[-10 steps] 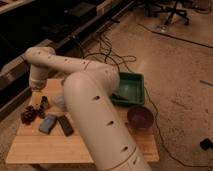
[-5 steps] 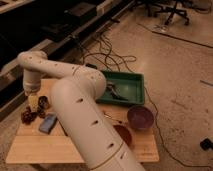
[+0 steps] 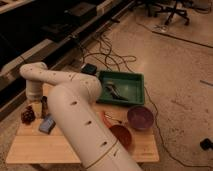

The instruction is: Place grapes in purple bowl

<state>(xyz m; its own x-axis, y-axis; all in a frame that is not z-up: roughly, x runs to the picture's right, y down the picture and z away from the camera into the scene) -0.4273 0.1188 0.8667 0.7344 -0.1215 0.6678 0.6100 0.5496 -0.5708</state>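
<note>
Grapes [image 3: 27,116] sit at the surface's [image 3: 50,147] left edge, well apart from the purple bowl [image 3: 140,118] on the right. We see the claw [image 3: 39,108] just beside the grapes; can't tell its opening. An orange bowl [image 3: 120,136] sits near the purple one.

Arm [image 3: 75,107] swung left; jaws now low beside grapes [image 3: 27,116]; orange bowl [image 3: 121,135] uncovered.

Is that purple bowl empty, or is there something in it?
Empty. The purple bowl shows only its bare inside; the grapes sit at the table's opposite end, the gripper just beside them.
</note>
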